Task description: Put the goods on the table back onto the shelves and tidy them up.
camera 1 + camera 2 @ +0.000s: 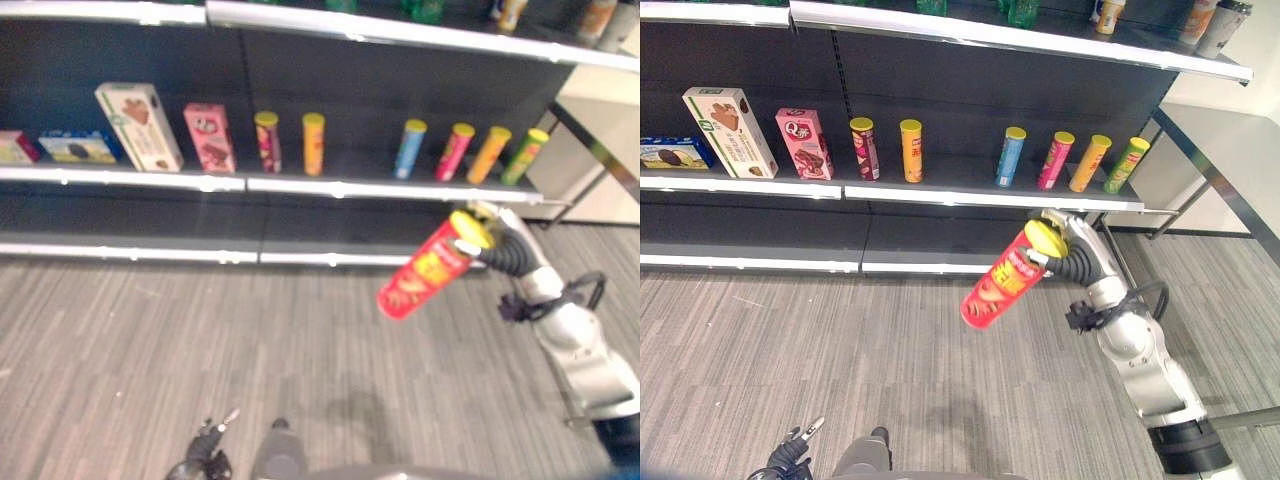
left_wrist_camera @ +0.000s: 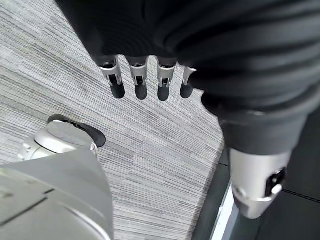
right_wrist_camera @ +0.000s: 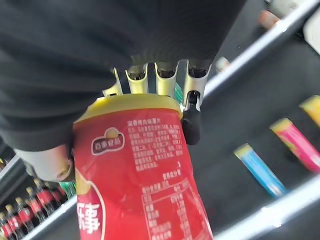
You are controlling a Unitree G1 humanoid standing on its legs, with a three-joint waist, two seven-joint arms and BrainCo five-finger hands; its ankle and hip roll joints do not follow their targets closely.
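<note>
The right hand (image 1: 1058,240) is raised in front of the shelving at about 3 o'clock in the head views. Its fingers (image 3: 192,120) are curled round the yellow-lidded end of a red crisp can (image 1: 1002,279), which it grips firmly. The can is tilted: the lid points to 1 o'clock toward the hand, and the base hangs out to 7 o'clock, clear of the shelves and above the grey wood-pattern floor (image 1: 840,350). In the right wrist view the can runs out from the palm, and the fingers wrap its rim just below the lid.

The middle shelf (image 1: 970,195) lies beyond the can, at 12 o'clock from it. It carries, from 9 o'clock toward 3 o'clock:
- a blue flat box (image 1: 670,153);
- a white biscuit box (image 1: 728,130), leaning;
- a pink snack box (image 1: 805,143);
- a dark red can (image 1: 864,149) and an orange can (image 1: 911,150), close together;
- a blue can (image 1: 1010,157), a magenta can (image 1: 1055,160), an orange-yellow can (image 1: 1089,163) and a green can (image 1: 1126,165), all leaning toward 1 o'clock.

The held can is apart from all of these.

The left hand (image 2: 145,80) hangs low over the floor, with its fingers straight, relaxed and holding nothing.
</note>
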